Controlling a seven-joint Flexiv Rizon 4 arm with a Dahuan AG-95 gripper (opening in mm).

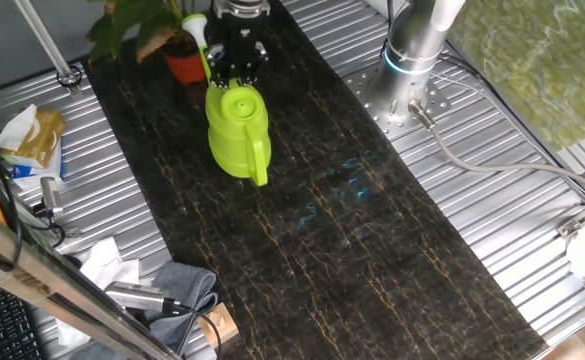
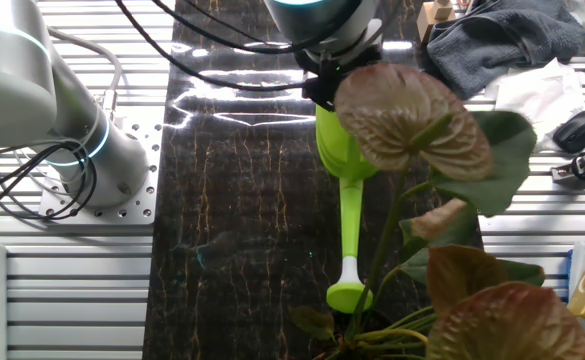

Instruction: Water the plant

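The plant (image 1: 142,30) sits in its orange-red pot (image 1: 184,66) at the upper left of the dark mat (image 1: 372,260). The gripper (image 1: 238,68) stands just above the lime-green watering can (image 1: 237,130), close to its top; whether its fingers are pinching the can I cannot tell. The can's long spout (image 2: 351,230) already points toward the plant, its rose (image 2: 349,294) near the pot

Watering can (image 1: 236,132) lime green; pot (image 1: 185,66) orange-red; leaves (image 2: 409,115) reddish-brown and dark green; mat (image 1: 322,220) black, gold-veined.
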